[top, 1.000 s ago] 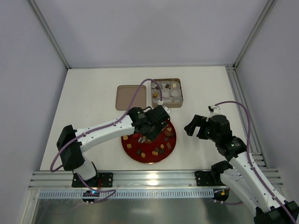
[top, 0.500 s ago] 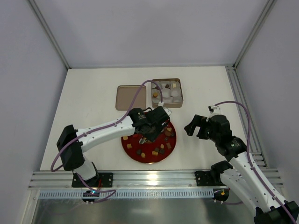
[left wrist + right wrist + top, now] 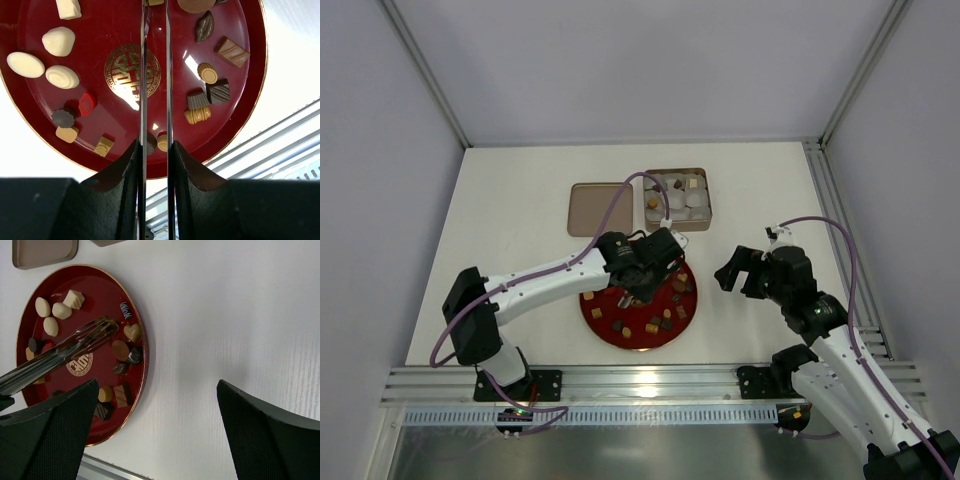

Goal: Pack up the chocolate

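Observation:
Several chocolates [image 3: 651, 324] lie on a red plate [image 3: 640, 346]: white ones [image 3: 59, 41], caramel ones [image 3: 132, 332] and dark ones [image 3: 218, 92]. My left gripper [image 3: 646, 266] hangs over the plate, shut on metal tongs [image 3: 143, 75]. The tongs reach across the plate's gold emblem. Their tips [image 3: 105, 326] are close together near a tan oval chocolate [image 3: 120, 350]; I cannot tell if they hold a piece. The same gripper shows in its wrist view [image 3: 155, 147]. My right gripper [image 3: 744, 272] is open and empty over bare table right of the plate, as its wrist view [image 3: 157, 385] shows.
An open tin box [image 3: 677, 198] with white paper cups, some holding chocolates, stands behind the plate. Its flat lid [image 3: 600, 208] lies to its left. An aluminium rail [image 3: 640, 380] runs along the near table edge.
My left gripper with the tongs has shifted slightly down and toward the plate's middle. The right arm has not moved.

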